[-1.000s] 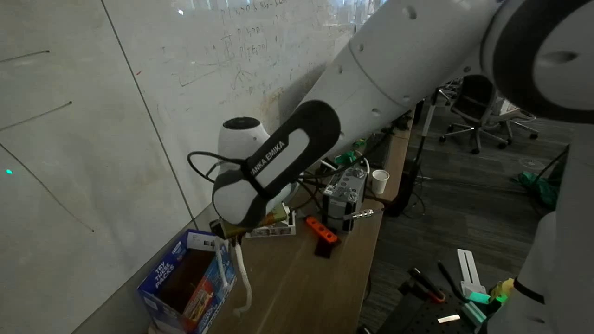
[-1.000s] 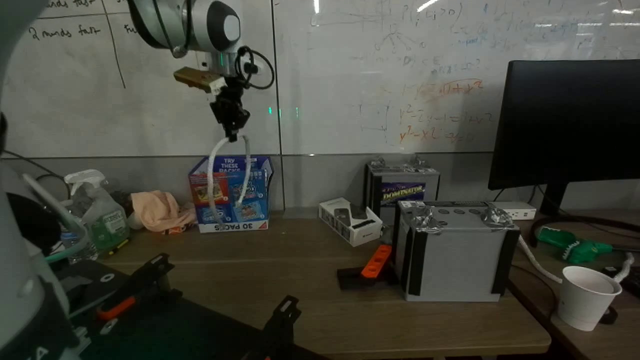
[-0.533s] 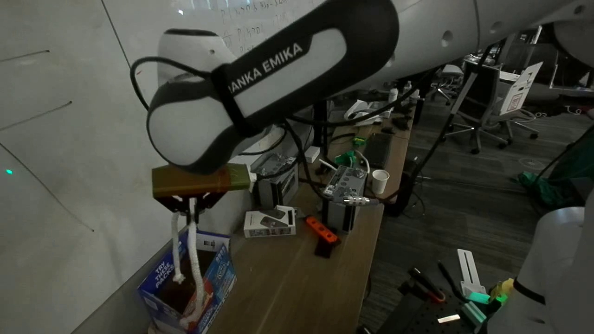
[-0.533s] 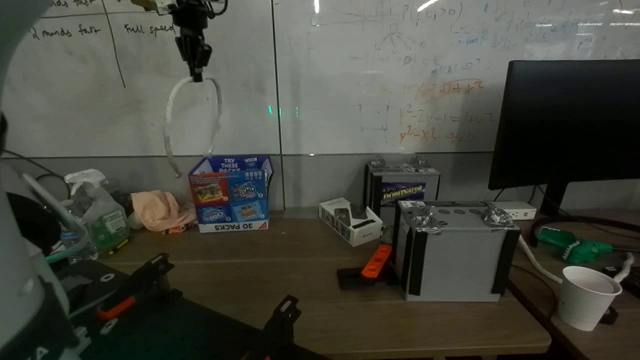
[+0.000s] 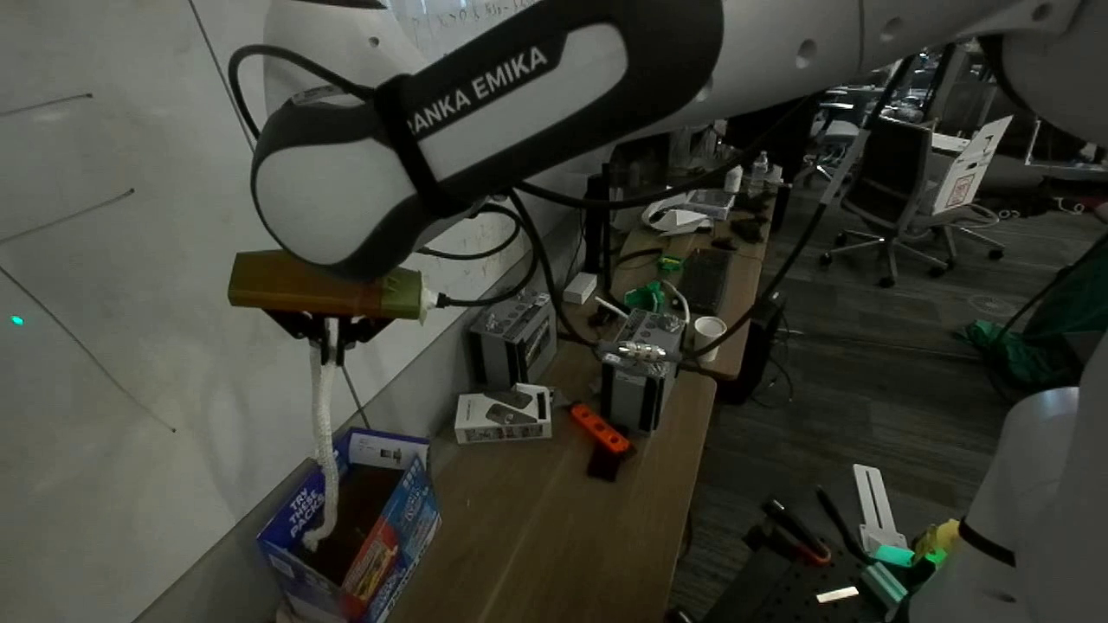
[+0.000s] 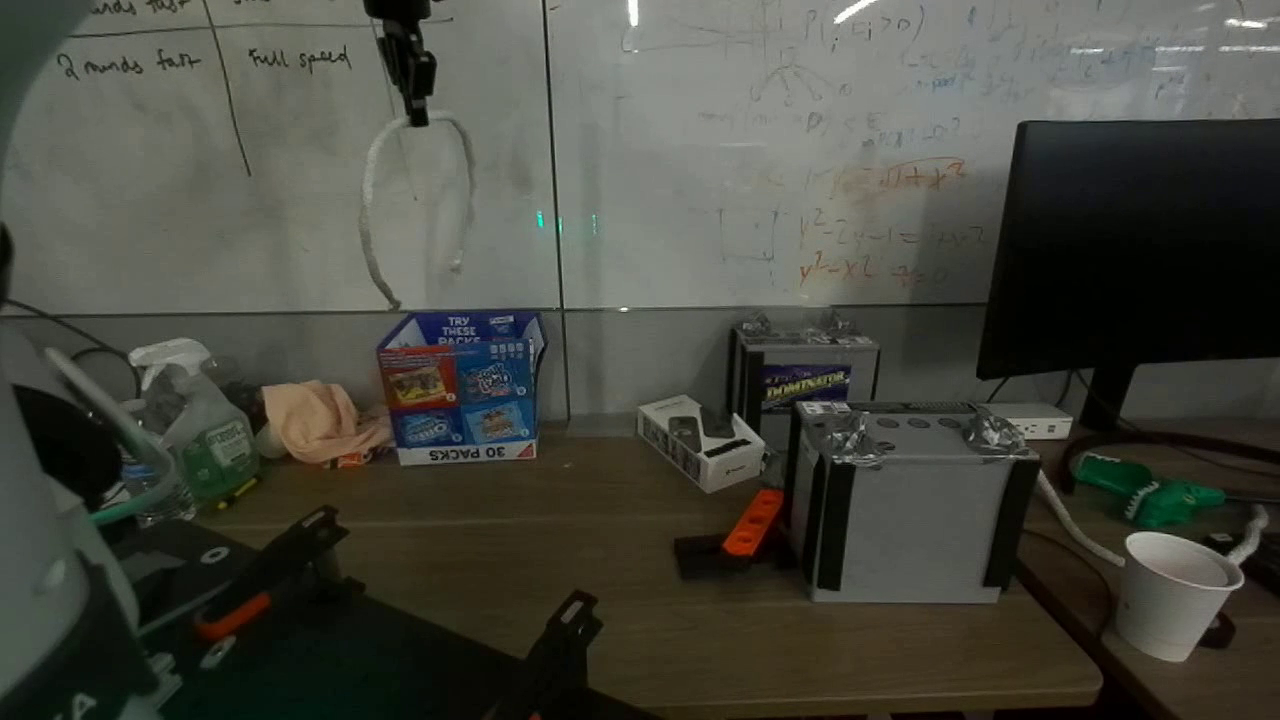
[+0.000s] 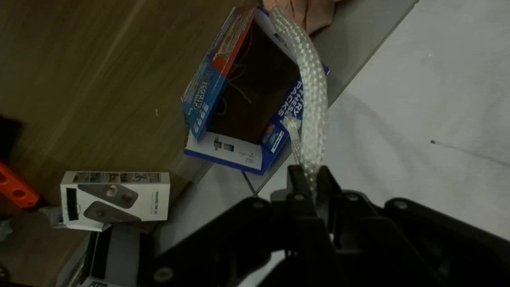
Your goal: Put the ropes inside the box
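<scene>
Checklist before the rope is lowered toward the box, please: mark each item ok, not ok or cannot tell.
1. Hand shut on the white rope: ok.
2. Box open at the top: ok.
3. Rope ends over the opening: cannot tell; in the wrist view they overlap the box's edges, depth unclear.
4. Rope ends below the rim, ready for release: not ok; in an exterior view they hang above the box.
5. Peach cloth outside the box: ok, beside it.
</scene>
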Robot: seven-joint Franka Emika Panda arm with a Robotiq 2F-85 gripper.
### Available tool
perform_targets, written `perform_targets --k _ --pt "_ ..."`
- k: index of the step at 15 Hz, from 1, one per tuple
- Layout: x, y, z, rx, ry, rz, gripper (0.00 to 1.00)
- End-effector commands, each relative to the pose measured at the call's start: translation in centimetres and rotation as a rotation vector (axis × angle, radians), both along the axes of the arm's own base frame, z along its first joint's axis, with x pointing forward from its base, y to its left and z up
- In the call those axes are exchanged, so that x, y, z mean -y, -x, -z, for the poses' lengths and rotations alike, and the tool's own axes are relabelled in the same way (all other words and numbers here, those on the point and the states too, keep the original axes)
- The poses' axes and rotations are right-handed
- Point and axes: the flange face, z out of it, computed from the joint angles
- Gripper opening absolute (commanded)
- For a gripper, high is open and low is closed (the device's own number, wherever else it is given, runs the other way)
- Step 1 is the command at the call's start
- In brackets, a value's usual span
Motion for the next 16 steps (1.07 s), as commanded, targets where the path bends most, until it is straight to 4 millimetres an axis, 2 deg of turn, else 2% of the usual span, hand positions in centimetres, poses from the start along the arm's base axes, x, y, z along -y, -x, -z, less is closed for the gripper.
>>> perform_targets --k 1,5,11,16 --pt "0.7 -3.3 0.8 0.040 0.012 0.067 0.07" --pt "1.2 -5.9 3.6 0.017 0.025 0.090 0.07" --pt "0.3 -9.0 7.8 -0.024 0.037 0.102 0.07" --pt "0.0 -10.7 9.9 -0.052 0.039 0.109 0.06"
